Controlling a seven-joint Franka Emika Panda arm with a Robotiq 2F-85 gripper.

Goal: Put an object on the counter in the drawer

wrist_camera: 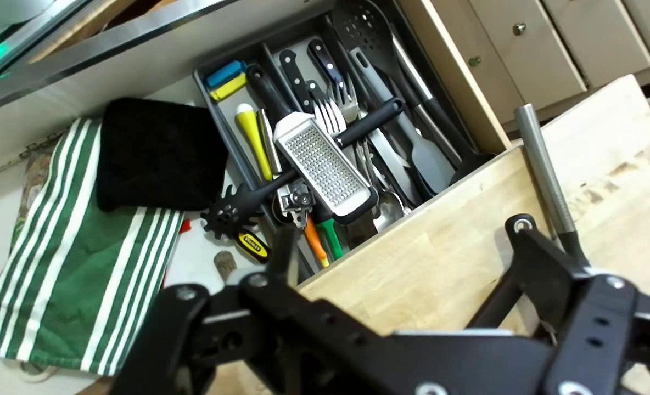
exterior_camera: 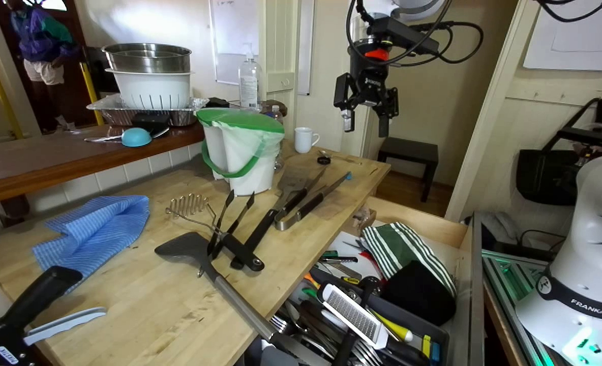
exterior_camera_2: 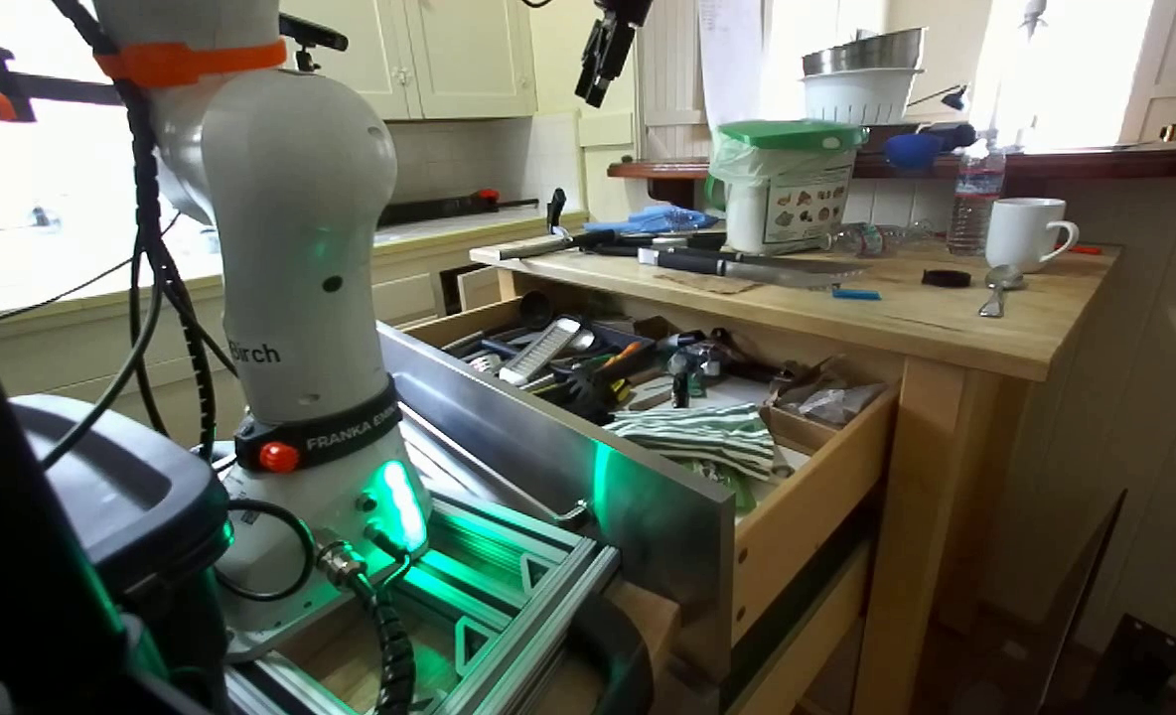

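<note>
The jaws hung wide, gripping nothing, high above the level of the desk (exterior_camera: pixel 148 305). Probable target — the black tongs (exterior_camera: pixel 240 215), identity unsure — lay on the desk, below the jaws and toward the left in an exterior view; long axis slanted, tips toward the green-lidded bucket (exterior_camera: pixel 243 156), masher (exterior_camera: pixel 238 250) crossing them.

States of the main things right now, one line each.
Gripper: open, holding nothing
Drawer: pulled out, well filled
White bucket: upright, green lid on
Black-gripped tongs: lying on the counter, spread open
Black spatula: lying, ungripped
White mug: upright, inside not visible
Blue cloth: crumpled
Grater: lying in the drawer, grating face up
Pump bottle: upright
Base light: lit green
</note>
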